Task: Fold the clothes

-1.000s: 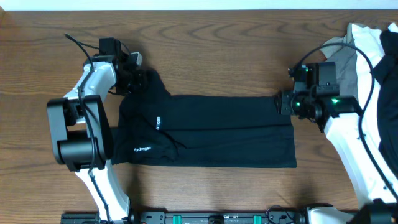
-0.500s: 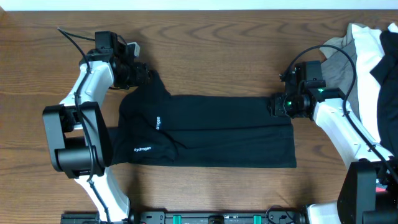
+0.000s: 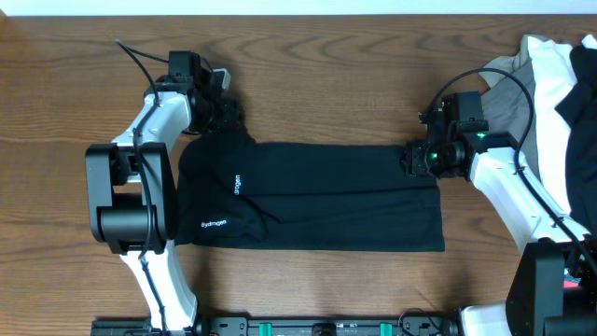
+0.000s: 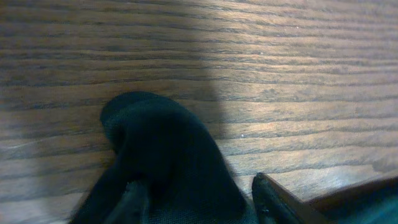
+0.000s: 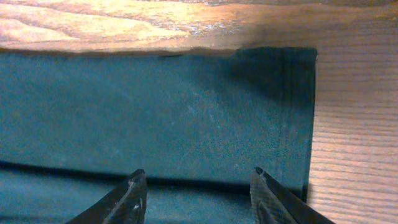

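The clothes being handled are one large black garment (image 3: 326, 196), folded into a long band across the table, with white lettering (image 3: 215, 224) near its left end. My left gripper (image 3: 227, 114) sits at its bunched far-left corner. In the left wrist view a hump of black cloth (image 4: 161, 143) lies between the spread fingers (image 4: 267, 194). My right gripper (image 3: 410, 157) hovers over the far-right corner. Its fingers (image 5: 134, 190) stand apart above flat cloth (image 5: 155, 106), pinching nothing.
More clothes, white, grey and black, are heaped at the right edge (image 3: 550, 75) behind the right arm. Both arm bases stand at the near edge. Bare wood table (image 3: 326, 84) stretches beyond the garment.
The left gripper went from shut to open on the bunched corner and shifted a little right. The right gripper came down over the far-right corner, then stayed put.
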`<action>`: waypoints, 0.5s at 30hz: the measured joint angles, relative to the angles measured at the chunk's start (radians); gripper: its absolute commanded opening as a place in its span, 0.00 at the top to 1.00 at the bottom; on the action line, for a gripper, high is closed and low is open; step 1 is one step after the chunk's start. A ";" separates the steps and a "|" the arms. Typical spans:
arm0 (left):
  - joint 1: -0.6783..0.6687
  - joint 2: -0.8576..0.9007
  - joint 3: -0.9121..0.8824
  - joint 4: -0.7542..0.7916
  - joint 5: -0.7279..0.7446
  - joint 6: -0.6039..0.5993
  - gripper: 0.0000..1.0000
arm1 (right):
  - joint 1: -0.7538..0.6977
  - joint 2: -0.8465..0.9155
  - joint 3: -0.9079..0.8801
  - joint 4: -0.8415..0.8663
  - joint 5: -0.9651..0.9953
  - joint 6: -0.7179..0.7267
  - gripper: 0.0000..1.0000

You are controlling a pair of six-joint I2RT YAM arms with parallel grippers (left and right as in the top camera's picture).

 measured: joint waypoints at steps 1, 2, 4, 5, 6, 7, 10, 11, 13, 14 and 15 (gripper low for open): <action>0.000 0.000 0.000 0.001 -0.002 0.002 0.81 | 0.000 0.000 0.000 0.000 0.000 0.000 0.48; 0.001 0.000 0.000 0.001 -0.004 -0.001 0.87 | 0.000 0.000 0.000 0.000 0.000 0.000 0.48; 0.001 0.000 0.000 0.000 -0.005 0.000 0.94 | 0.000 0.000 0.000 -0.002 0.000 0.000 0.48; 0.001 0.000 0.000 0.001 -0.006 0.004 0.93 | 0.000 0.000 0.000 -0.003 0.000 0.000 0.48; 0.000 0.000 0.000 0.001 -0.006 0.004 0.94 | 0.000 0.000 0.000 -0.004 0.000 0.000 0.48; 0.000 0.000 0.000 0.000 -0.006 0.003 0.94 | 0.000 0.000 0.000 -0.003 0.000 0.000 0.48; 0.000 0.000 0.000 -0.003 -0.008 0.003 0.94 | 0.000 0.000 0.000 0.017 0.001 0.000 0.48; 0.000 0.000 0.000 -0.005 -0.009 0.003 0.94 | 0.000 0.000 0.000 0.034 0.003 0.000 0.47; 0.000 0.000 0.000 -0.019 -0.009 0.003 0.94 | -0.001 0.000 0.000 0.077 0.014 0.001 0.45; 0.000 0.000 0.000 -0.026 -0.009 0.002 0.94 | -0.002 0.000 0.000 0.096 0.016 0.004 0.42; 0.000 0.000 0.000 -0.033 -0.009 0.003 0.94 | -0.004 0.000 0.000 0.114 0.015 0.008 0.40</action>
